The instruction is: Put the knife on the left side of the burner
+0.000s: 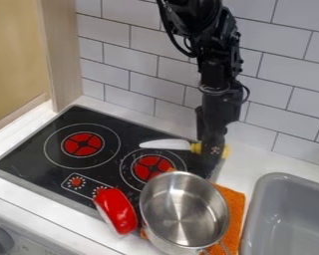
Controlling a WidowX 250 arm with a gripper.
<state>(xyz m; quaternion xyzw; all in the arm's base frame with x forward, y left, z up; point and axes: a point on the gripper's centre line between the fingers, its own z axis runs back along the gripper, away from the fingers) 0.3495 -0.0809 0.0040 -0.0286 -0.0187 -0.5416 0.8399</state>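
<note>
Clock: 12 is taken as the top of the view, and directions are read from the near burner (151, 167).
Knife: its pale blade (165, 144) is pointed toward 9, with the tip at about 12; the yellow handle (225, 151) is seen at 2, partly covered by the claw.
Claw: the black gripper (207, 167) is placed at about 2, across the handle; whether it is wide, narrow or closed on the handle cannot be told.
Other burner: the far burner (83, 144) is set at about 10; by the task sentence alone, it cannot be settled which of the two is meant.
Pot: the steel pot (182, 211) is seated at 5, partly on an orange cloth (234, 201).
Red object: it (117, 210) is found at 7, over the front edge of the hob (39, 187).
Done: the handle has been reached, as judged from the claw's place; a secure hold is not confirmed.
Left: the grip is to be made sure of, the knife carried toward 9 and set down on the left side of the chosen burner, then released.
Progress: the task is judged to be in its early part, since no placement on the 9 side has been made.
</note>
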